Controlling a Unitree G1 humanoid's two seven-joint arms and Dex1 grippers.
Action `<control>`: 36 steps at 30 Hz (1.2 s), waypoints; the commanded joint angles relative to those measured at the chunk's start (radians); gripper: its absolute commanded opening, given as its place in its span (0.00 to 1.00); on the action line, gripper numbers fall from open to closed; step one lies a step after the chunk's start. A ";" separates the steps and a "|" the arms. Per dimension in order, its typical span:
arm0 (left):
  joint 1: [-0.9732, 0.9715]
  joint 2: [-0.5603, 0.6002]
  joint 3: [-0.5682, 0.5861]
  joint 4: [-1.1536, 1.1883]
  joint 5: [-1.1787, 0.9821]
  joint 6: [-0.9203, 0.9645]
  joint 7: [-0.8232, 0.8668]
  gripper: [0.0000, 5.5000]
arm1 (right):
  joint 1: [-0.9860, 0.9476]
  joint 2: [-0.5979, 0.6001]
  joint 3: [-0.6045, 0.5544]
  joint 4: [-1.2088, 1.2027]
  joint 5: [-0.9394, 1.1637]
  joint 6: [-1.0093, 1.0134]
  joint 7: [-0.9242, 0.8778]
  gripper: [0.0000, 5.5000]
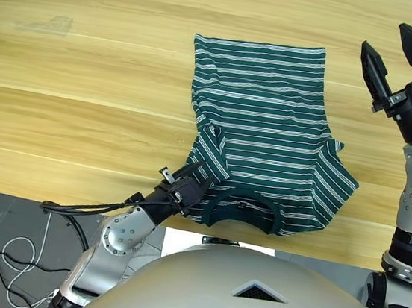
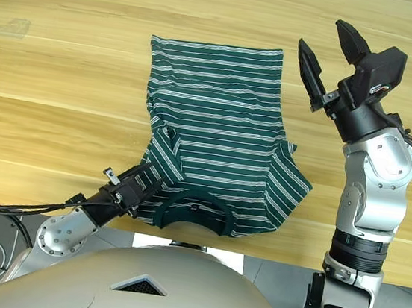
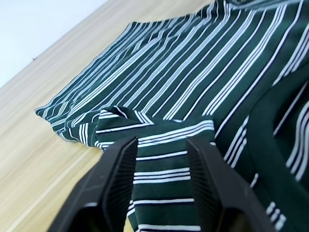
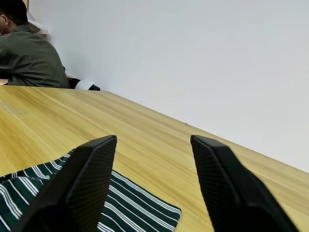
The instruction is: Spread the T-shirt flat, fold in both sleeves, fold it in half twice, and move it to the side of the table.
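One dark green cotton T-shirt with thin white stripes (image 1: 267,116) lies on the light wooden desk (image 1: 84,109). Its ribbed collar (image 1: 241,203) is at the end of the shirt nearest me and its straight hem (image 1: 260,46) at the far end. The shirt's body lies mostly flat, with a few soft wrinkles along its left side. The shirt's left sleeve (image 1: 210,151) is turned in over the body and lies as a bunched diagonal fold. Its right sleeve (image 1: 335,186) sticks out sideways from the body, spread on the wood.

My left end effector (image 3: 161,145) sits low at the shirt's left shoulder, just beside the collar. Its two black fingers (image 3: 118,166) stand apart, and a striped fold of the turned-in sleeve lies in the gap between them. I cannot tell whether the pads press on the cloth.

My right end effector (image 2: 323,35) hangs in the air beside the right corner of the shirt's hem, off the cloth. Its fingers are spread wide and carry nothing.
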 commanded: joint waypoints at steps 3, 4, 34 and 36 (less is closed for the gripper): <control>-0.011 -0.009 0.095 -0.016 -0.033 -0.005 0.030 0.52 | 0.098 -0.039 -0.068 -0.005 0.207 0.163 0.114 0.51; -0.021 -0.036 0.179 -0.048 -0.099 -0.004 0.049 0.55 | 0.146 -0.060 -0.107 -0.003 0.295 0.226 0.166 0.51; -0.068 -0.195 0.772 -0.146 -0.623 0.103 0.203 0.59 | 0.464 -0.269 -0.082 0.441 0.133 0.199 0.632 0.51; -0.071 -0.196 0.773 -0.144 -0.619 0.102 0.202 0.59 | 0.471 -0.275 -0.075 0.443 0.132 0.197 0.652 0.51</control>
